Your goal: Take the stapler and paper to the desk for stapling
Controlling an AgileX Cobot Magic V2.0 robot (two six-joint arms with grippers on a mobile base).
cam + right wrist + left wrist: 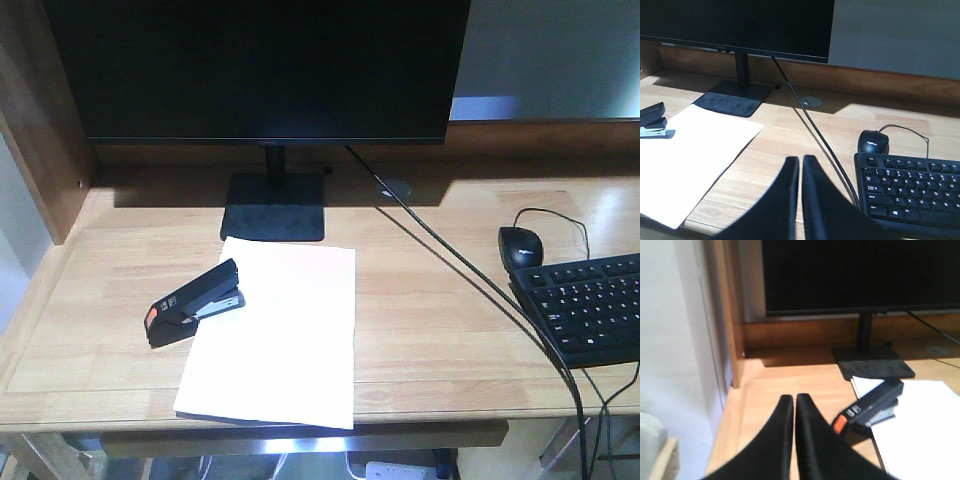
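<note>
The black stapler (195,303) with its orange-red rear patch lies on the light-wood desk (440,320), its front end over the left edge of the white paper (280,335). In the left wrist view the stapler (870,407) sits just right of my left gripper (794,399), which is shut and holds nothing, in front of the desk's left part. My right gripper (800,160) is also shut and empty, in front of the desk, pointing toward the bare wood between the paper (695,155) and the keyboard; the stapler (653,120) shows at the far left there. Neither gripper appears in the front view.
A black monitor (265,70) on a stand (273,205) stands at the back. Its cable (470,275) runs diagonally across the desk to the front right. A black mouse (521,246) and keyboard (590,305) lie at the right. A wooden side panel (40,140) rises at the left.
</note>
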